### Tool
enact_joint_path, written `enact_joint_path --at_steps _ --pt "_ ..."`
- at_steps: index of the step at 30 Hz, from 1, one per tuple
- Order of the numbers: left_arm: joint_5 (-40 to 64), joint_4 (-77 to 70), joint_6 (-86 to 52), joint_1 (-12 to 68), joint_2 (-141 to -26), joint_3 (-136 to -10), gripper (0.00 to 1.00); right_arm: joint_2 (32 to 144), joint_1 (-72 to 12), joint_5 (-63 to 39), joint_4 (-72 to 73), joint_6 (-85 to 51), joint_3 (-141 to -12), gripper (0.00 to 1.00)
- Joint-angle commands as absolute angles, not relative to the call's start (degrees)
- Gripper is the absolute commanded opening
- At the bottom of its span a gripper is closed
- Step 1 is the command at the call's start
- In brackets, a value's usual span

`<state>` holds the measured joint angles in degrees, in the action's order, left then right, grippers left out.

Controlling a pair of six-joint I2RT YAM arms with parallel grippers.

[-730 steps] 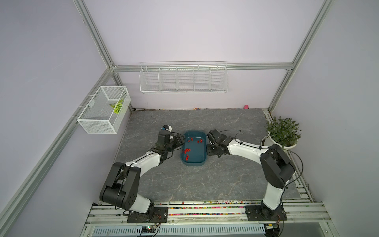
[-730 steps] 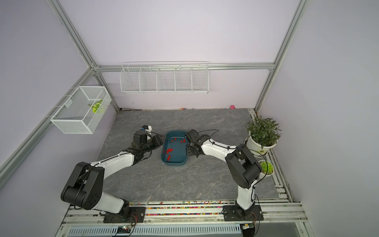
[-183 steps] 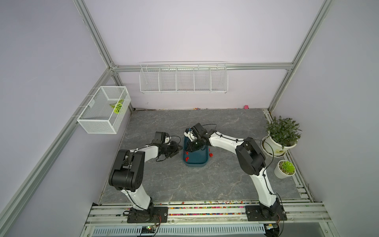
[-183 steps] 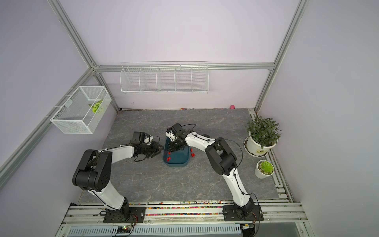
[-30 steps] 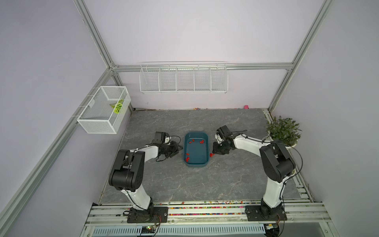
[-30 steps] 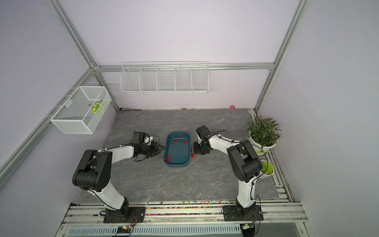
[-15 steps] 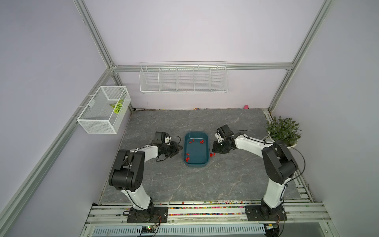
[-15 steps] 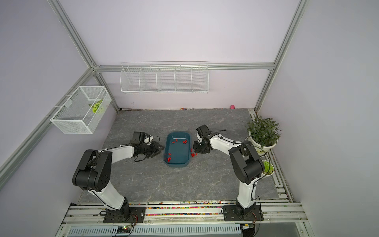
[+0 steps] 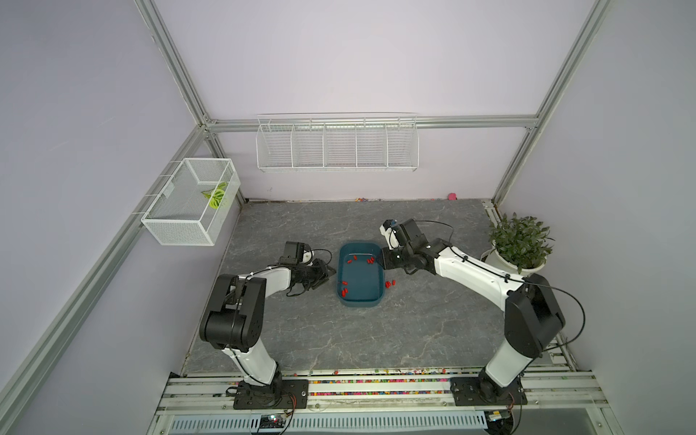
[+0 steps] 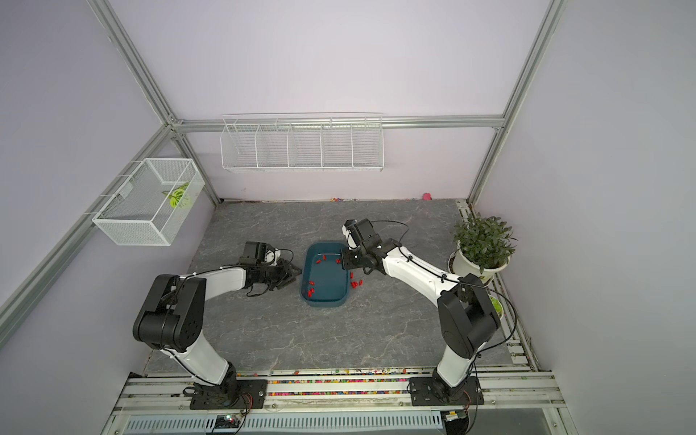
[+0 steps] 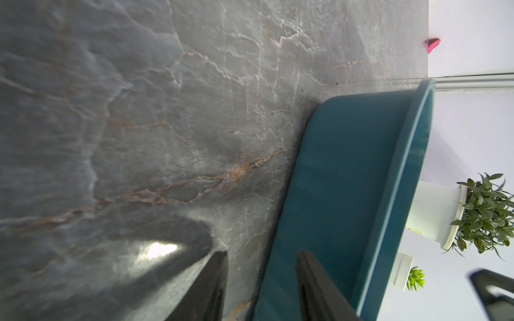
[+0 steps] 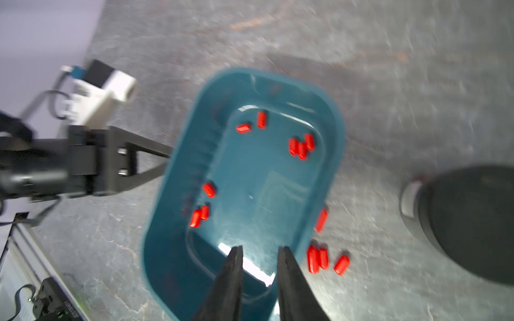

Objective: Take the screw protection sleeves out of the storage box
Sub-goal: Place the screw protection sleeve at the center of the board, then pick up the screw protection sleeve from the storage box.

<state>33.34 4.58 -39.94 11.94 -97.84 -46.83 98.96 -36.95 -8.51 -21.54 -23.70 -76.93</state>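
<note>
1. My right pincer (image 12: 260, 248) hangs over the 2 o'clock corner of the storage box (image 12: 338, 144). Its jaws are parted and empty, so I judge it ready to dip for a pick.
2. About 8 screw protection sleeves (image 12: 300, 147) lie on the box floor, toward 12 and 8 o'clock.
3. 4 outside sleeves (image 12: 317, 258) lie on the table (image 12: 417, 83) just past the 3 o'clock wall, probably dropped close to keep trips short.
4. My left pincer (image 11: 261, 254), also parted and empty, waits beside the 9 o'clock wall, likely to steady the box.
</note>
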Motion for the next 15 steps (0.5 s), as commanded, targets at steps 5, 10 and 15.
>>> enact_joint_path --at_steps 5,10,15 --pt "33.75 4.39 -39.16 11.82 -97.35 -47.42 0.47 109.78 -39.02 -10.43 -24.21 -17.40 -87.80 0.28" --pt "33.93 4.54 -39.03 11.82 -97.66 -47.72 0.47 116.02 -39.02 -11.05 -24.97 -16.70 -92.90 0.28" --pt "34.00 4.75 -38.94 11.78 -97.76 -47.90 0.47 120.71 -39.02 -10.43 -26.12 -16.22 -97.53 0.29"
